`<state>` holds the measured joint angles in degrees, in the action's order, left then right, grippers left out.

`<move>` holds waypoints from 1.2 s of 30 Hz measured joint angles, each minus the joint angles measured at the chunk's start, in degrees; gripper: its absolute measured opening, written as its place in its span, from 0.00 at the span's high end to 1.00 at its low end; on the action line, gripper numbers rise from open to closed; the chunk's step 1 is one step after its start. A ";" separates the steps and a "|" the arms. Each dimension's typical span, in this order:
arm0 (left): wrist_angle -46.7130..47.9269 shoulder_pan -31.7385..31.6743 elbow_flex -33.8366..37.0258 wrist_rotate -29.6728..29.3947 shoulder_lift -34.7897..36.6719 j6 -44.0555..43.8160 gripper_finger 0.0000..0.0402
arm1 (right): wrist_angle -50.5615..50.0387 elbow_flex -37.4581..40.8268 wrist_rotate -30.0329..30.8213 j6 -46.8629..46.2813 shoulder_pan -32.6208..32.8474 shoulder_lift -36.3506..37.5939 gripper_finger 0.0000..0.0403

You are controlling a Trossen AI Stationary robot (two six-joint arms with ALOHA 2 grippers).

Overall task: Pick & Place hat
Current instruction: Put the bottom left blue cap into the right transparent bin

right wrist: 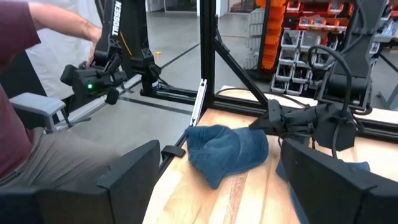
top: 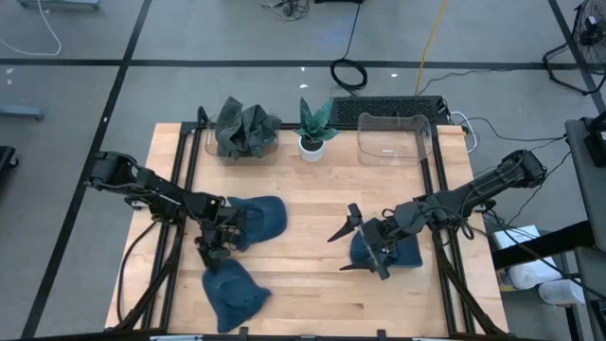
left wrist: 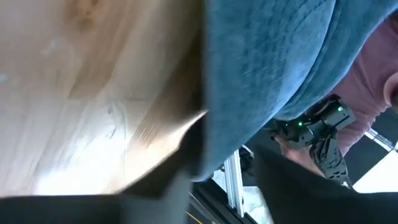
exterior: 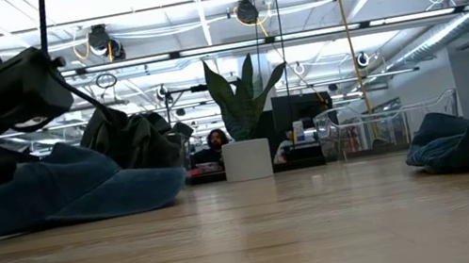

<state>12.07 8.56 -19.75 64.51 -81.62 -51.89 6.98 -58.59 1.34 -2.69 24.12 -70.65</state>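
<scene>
Hats [top: 256, 219] near table edge [top: 284, 334]

A robotics lab or workshop: a wooden table [top: 312, 189] inside a black aluminium frame [right wrist: 208, 46], grey concrete floor, orange parts bins [right wrist: 283, 28] on shelving, exposed ceiling ducts [exterior: 447, 29].

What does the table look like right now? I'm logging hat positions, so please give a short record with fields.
hats on table: three blue hats
hat one: middle-left, left gripper at its edge
hat two: near front edge, left gripper's fingers at its edge
hat three: right side, under the right gripper
right gripper fingers: spread wide, holding nothing
left gripper grip: cannot tell
left bin: clear bin at back holding dark grey hats
right bin: clear bin at back, nothing seen inside
other: potted plant between the bins
</scene>
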 joint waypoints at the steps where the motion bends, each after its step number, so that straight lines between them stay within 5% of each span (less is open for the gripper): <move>1: -0.23 0.00 0.00 -0.01 0.00 0.73 0.67 | 0.51 0.00 0.00 0.02 -0.01 -0.02 0.21; 5: -0.77 0.02 -0.11 1.64 0.09 4.13 0.94 | 2.27 0.00 0.02 0.24 -0.01 0.00 0.21; 19: 0.01 0.13 -3.63 3.61 4.88 -2.91 0.98 | 2.25 0.00 0.08 -1.11 -0.01 0.00 0.21; 28: 0.14 1.44 -4.15 3.29 22.37 -20.54 0.98 | 3.10 0.00 0.09 -1.12 -0.01 0.00 0.21; 36: 0.03 4.11 -4.15 -6.80 38.02 -25.61 0.98 | 7.09 0.00 0.32 -1.12 -0.02 0.00 0.21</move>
<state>12.10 12.67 -23.90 57.71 -43.60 -77.50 14.07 -58.59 1.66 -3.81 24.10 -70.65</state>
